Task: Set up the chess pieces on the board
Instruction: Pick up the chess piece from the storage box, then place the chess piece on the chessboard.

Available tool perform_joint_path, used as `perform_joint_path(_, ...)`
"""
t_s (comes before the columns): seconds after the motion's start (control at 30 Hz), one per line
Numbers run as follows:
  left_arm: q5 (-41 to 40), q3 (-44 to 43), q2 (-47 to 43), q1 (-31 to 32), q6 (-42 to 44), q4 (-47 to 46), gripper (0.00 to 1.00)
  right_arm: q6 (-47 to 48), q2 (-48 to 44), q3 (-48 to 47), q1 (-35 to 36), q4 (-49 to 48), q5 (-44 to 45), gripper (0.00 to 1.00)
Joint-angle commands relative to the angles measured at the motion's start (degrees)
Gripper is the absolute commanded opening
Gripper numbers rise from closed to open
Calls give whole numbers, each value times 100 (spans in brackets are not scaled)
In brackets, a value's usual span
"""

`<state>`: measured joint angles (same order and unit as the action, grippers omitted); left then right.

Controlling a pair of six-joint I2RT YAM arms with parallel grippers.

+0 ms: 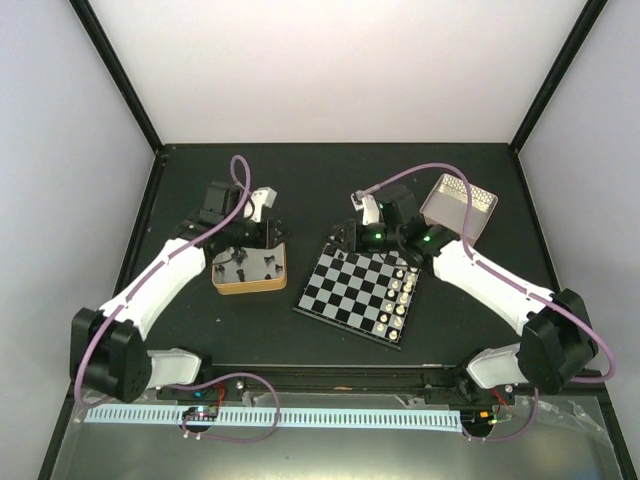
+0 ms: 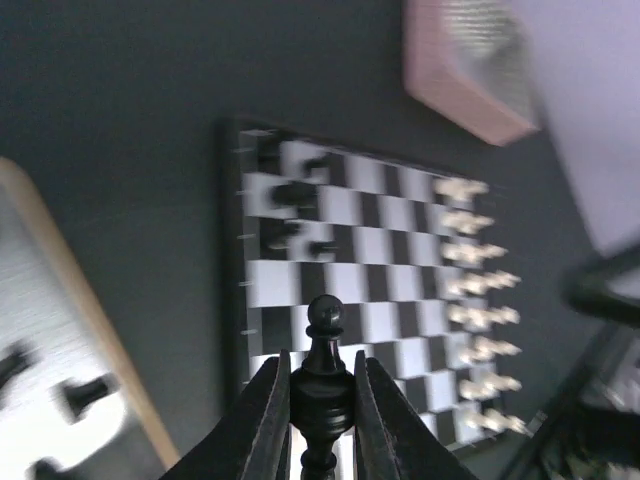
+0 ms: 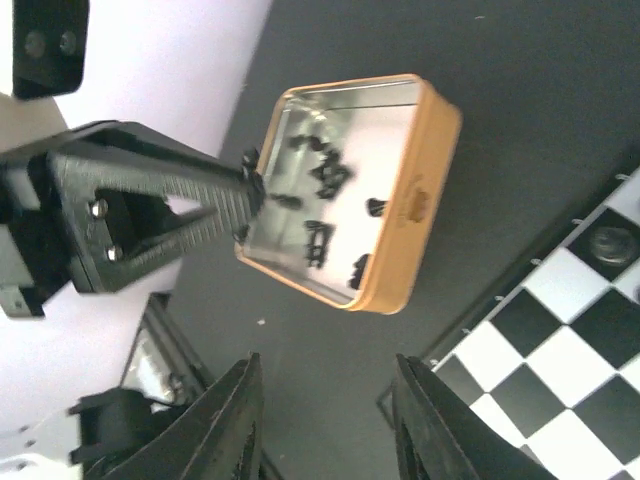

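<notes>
Top external view gives us the board [image 1: 355,290] between the arms, a gold-rimmed tin [image 1: 250,289] to its left. Left wrist view shows the left gripper [image 2: 320,390] pinching a black bishop by its head, the board beyond; we judge so slim a hold could let it tilt or drop. Right wrist view shows the right gripper [image 3: 330,400] spread and empty, more chess pieces [image 3: 325,175] loose in the tin, its rim emblem [image 3: 418,205] unreadable to us.

Gap between tin [image 1: 250,272] and board [image 1: 355,290] passable. Board's middle rows open; white pieces [image 1: 400,295] crowd its right edge, right gripper [image 1: 350,240] hovers over far-left corner.
</notes>
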<state>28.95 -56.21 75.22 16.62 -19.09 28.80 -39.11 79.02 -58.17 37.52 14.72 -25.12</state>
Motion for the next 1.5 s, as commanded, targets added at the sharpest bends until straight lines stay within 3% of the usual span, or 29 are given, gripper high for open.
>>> perform_joint_path(0.0, 1638, 354, -591, 387, 330, -1383, 5, -533, -92, -336, -83, -413, -1292, 40)
perform_joint_path(0.13, 2160, 531, -690, 604, 343, -2037, 5, -851, -241, -366, -89, -801, -1551, 50)
perform_joint_path(0.33, 2775, 624, -677, 822, 402, -2492, 4, -812, -357, -434, -97, -593, -1470, 50)
perform_joint_path(0.47, 2970, 585, -636, 927, 517, -2475, 4, -798, -348, -416, -104, -558, -1553, 43)
perform_joint_path(0.73, 2939, 588, -631, 957, 567, -2441, 4, -840, -333, -381, -98, -580, -1765, 21)
perform_joint_path(1.0, 2821, 584, -636, 957, 504, -2462, 4, -906, -361, -242, -97, -593, -1823, 16)
perform_joint_path(1.2, 2800, 575, -613, 952, 417, -2506, 6, -922, -361, -198, -102, -623, -1796, 6)
perform_joint_path(1.3, 2809, 552, -590, 957, 281, -2525, 12, -1021, -415, -168, -101, -758, -1677, 5)
perform_joint_path(1.47, 2698, 604, -540, 955, -202, -2704, 42, -1299, -570, -18, -114, -1010, -1241, 4)
